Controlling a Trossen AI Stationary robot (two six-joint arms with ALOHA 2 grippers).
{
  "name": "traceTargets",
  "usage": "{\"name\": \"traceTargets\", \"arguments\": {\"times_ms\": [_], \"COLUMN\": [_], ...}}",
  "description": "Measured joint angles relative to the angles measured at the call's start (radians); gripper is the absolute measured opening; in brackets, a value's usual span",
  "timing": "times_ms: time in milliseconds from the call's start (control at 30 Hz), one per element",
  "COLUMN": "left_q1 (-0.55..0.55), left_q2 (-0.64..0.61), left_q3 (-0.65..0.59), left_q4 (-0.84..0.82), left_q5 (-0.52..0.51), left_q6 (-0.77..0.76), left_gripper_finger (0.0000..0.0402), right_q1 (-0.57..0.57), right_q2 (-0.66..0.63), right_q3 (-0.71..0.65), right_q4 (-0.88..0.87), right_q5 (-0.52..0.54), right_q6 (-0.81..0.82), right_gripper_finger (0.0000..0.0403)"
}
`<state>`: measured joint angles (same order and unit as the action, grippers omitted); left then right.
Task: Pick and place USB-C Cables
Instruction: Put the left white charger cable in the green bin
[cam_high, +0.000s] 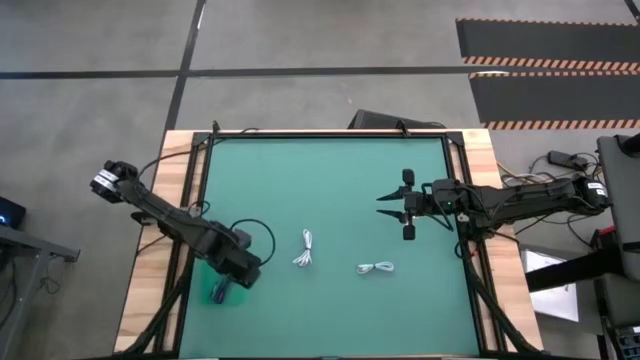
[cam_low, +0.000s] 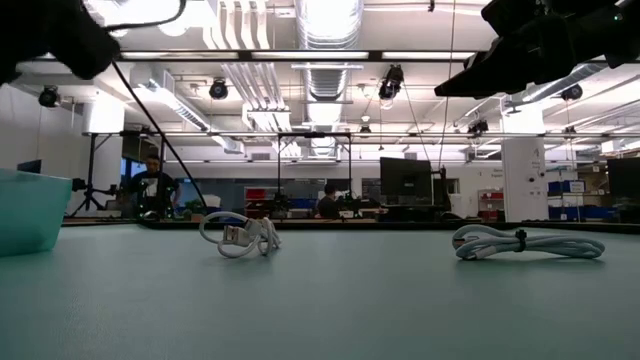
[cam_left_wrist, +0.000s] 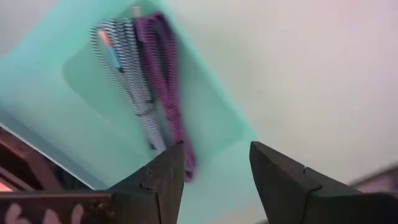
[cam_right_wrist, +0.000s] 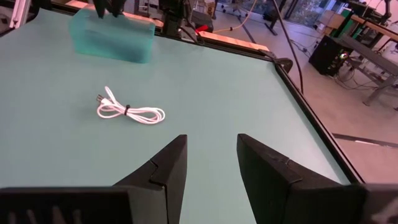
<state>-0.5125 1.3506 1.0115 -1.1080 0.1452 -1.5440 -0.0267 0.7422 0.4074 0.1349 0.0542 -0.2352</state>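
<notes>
**tableguy:** Two white USB-C cables are out on the green table (cam_high: 330, 170) for you, both lying free. One bundle (cam_high: 305, 250) sits near the middle, the other (cam_high: 376, 268) a bit to its right and closer to the front edge. Your left end effector (cam_high: 222, 290) hangs right over the teal bin (cam_high: 214, 291) at the front-left corner with its fingers spread and nothing between them. The wrist cam shows a striped cable (cam_left_wrist: 127, 74) and a purple cable (cam_left_wrist: 171, 87) lying in the bin. The right end effector (cam_high: 400, 205) hovers over the right half of the table, fingers also apart and empty.

**armchair_op:** So which step would you call this?

**tableguy:** My read is you're between picks. Next you'd bring an arm down over one white bundle, line the fingers across the coil and close. The right-hand one looks handiest for the right arm.

**armchair_op:** Anything you can't see?

**tableguy:** From overhead the arm covers most of the bin. The right wrist cam shows only one white bundle (cam_right_wrist: 129, 112), and I can't say for sure which one it is. The left wrist shot is blurry too.
</notes>
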Motion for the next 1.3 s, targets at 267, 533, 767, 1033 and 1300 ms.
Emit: {"name": "traceTargets", "arguments": {"times_ms": [267, 533, 767, 1033, 1300], "left_q1": [0.045, 0.098, 0.140, 0.174, 0.180], "left_q2": [0.009, 0.009, 0.010, 0.010, 0.039], "left_q3": [0.119, 0.134, 0.129, 0.087, 0.021], "left_q4": [0.021, 0.248, 0.391, 0.494, 0.609], "left_q5": [-0.024, -0.210, -0.412, -0.553, -0.555], "left_q6": [0.019, 0.344, 0.657, 0.694, 0.632], "left_gripper_finger": [0.0162, 0.0162, 0.0162, 0.0162, 0.0162], "right_q1": [0.000, 0.000, 0.001, 0.003, 0.003], "right_q2": [0.000, 0.000, 0.000, 0.000, 0.000], "right_q3": [0.000, 0.000, 0.000, 0.000, 0.000], "right_q4": [0.002, 0.005, 0.021, 0.019, 0.014], "right_q5": [0.000, 0.000, -0.001, -0.002, -0.003], "right_q6": [0.004, 0.037, 0.116, 0.216, 0.238], "right_gripper_finger": [0.0132, 0.0132, 0.0132, 0.0132, 0.0132]}}
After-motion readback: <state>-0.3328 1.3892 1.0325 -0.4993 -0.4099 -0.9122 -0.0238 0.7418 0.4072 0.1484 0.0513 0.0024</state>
